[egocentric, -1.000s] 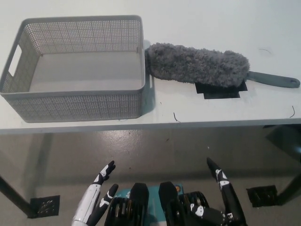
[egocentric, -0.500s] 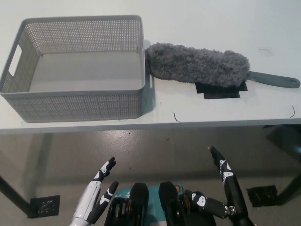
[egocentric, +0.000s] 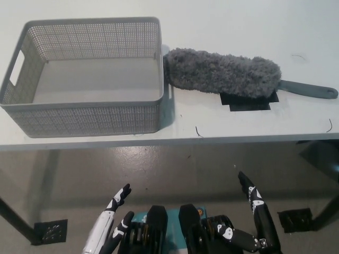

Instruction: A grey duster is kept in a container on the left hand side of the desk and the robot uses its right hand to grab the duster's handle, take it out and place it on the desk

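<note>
The grey fluffy duster (egocentric: pixel 222 72) lies flat on the white desk (egocentric: pixel 249 124), just right of the grey mesh container (egocentric: pixel 85 79). Its grey handle (egocentric: pixel 310 90) points to the right, toward the desk's right end. The container holds nothing that I can see. My black right hand (egocentric: pixel 257 217) hangs low below the desk's front edge, fingers spread and empty, far from the duster. My white left hand (egocentric: pixel 108 225) rests at the lower left, also below the desk, open and empty.
A black tape patch (egocentric: pixel 249 100) lies under the duster's right part. Small dark marks dot the desk near its front edge. Below the desk, the floor shows dark table feet (egocentric: pixel 50 231) at both sides.
My left hand has sunk a little lower in the picture. My right hand has shifted slightly right and its fingers stand more upright. The duster and container have not moved.
</note>
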